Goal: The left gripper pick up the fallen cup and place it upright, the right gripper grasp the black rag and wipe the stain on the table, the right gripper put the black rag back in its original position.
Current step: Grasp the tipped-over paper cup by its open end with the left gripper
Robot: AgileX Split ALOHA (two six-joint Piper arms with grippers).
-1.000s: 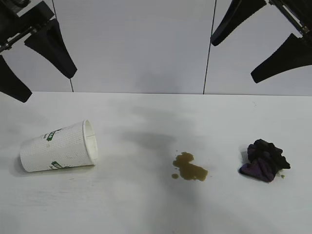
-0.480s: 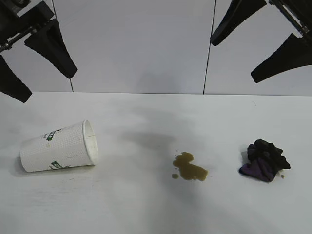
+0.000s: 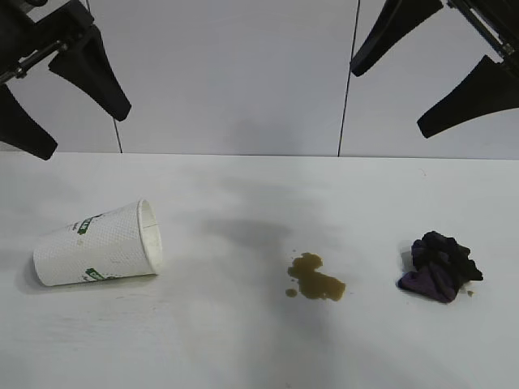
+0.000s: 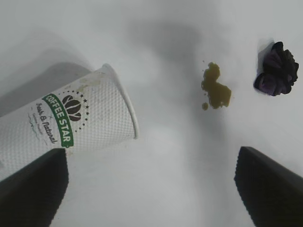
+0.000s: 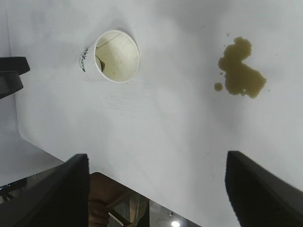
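So far: almost nothing on the surface [image 3: 243,348] has changed; the one difference from a moment ago is up at the left arm.
Change: the left hand [image 3: 50,97] has rolled slightly at the wrist, so its two fingers sit a touch higher and further right in the exterior view; it has not come down.
Left hand: spread wide, holding nothing, high above the cup [image 3: 99,243].
Right hand [image 3: 422,77]: unmoved, parted and empty, hanging high above the far right side.
Cup: lying on its side at the left, mouth toward the stain [image 3: 315,278], untouched.
Black rag [image 3: 440,266]: bunched at the right, well apart from the stain.
Meaning: likely the left hand is lining up for the cup; no step is done yet.
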